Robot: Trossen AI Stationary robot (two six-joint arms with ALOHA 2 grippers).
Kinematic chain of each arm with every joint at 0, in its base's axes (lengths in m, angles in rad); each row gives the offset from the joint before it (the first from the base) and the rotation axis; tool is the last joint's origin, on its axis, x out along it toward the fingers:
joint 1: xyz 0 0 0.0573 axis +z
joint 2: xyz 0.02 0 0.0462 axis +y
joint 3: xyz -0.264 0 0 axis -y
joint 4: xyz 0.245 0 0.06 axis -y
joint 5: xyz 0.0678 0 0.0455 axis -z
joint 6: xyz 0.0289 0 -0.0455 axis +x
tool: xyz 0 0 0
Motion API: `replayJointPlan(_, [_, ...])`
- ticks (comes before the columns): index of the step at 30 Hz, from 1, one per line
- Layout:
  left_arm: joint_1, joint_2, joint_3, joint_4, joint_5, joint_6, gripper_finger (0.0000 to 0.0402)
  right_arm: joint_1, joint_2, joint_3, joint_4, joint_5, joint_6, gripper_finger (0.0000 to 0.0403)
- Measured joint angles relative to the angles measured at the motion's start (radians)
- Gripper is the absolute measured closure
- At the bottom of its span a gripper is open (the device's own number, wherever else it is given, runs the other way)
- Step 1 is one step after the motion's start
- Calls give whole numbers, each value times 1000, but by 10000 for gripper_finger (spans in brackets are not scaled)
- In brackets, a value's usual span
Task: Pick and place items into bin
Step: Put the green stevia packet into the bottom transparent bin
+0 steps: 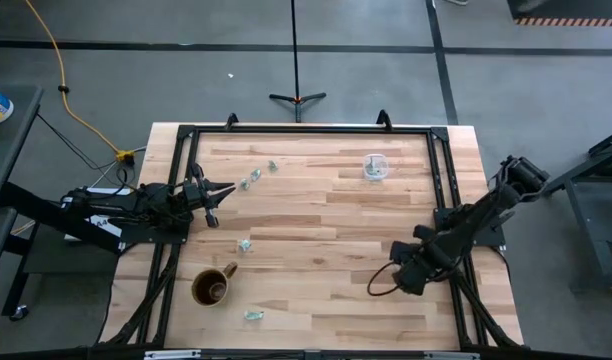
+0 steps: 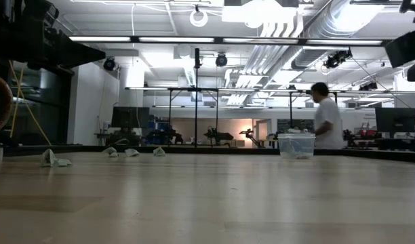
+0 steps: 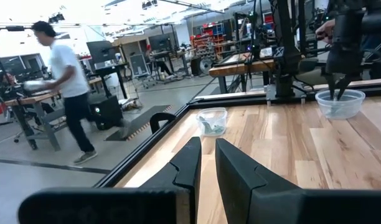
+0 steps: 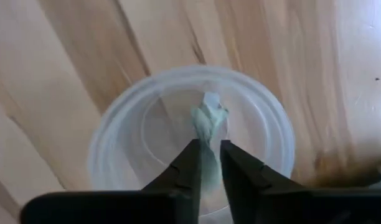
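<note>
right gripper (image 4: 207, 146) above clear bowl (image 4: 113, 124), near right of table (image 1: 316, 230); pale green bit (image 4: 209, 117) at its tips over bowl; grip cannot tell | left gripper (image 3: 206, 146) far left, nearly pressed together, empty | loose bits (image 1: 244, 244) near mug (image 1: 212, 287)

Place: a robotics lab or workshop, open-plan.
Ceiling: exposed ducts (image 2: 289, 34) and strip lights across the top of the low view.
Floor: grey concrete with dark tape lines (image 1: 286, 47).
Furnishing: workbenches (image 3: 35, 99) with equipment at left in the left wrist view; monitors (image 2: 396, 120) at far right, low view.
People: a person (image 2: 325, 116) walking in the background.
</note>
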Motion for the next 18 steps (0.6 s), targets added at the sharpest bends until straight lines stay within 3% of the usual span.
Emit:
replayJointPlan(5, [0, 0, 0, 0, 0, 0, 316, -17, -13, -1, 17, 86, -12, 291])
replayJointPlan(7, [0, 0, 0, 2, 0, 2, 316, -21, -41, -4, 89, 239, -84, 269])
replayJointPlan(9, [0, 0, 0, 8, 1, 15, 316, -31, -86, -21, 267, 438, -214, 255])
replayJointPlan(10, [0, 0, 0, 12, 1, 19, 316, -44, -115, -39, 386, 486, -310, 253])
replayJointPlan(14, [0, 0, 0, 33, 3, 22, 316, -151, -239, -176, 825, 403, -640, 263])
replayJointPlan(18, [0, 0, 0, 32, 3, 25, 316, -271, -352, -295, 995, 283, -734, 290])
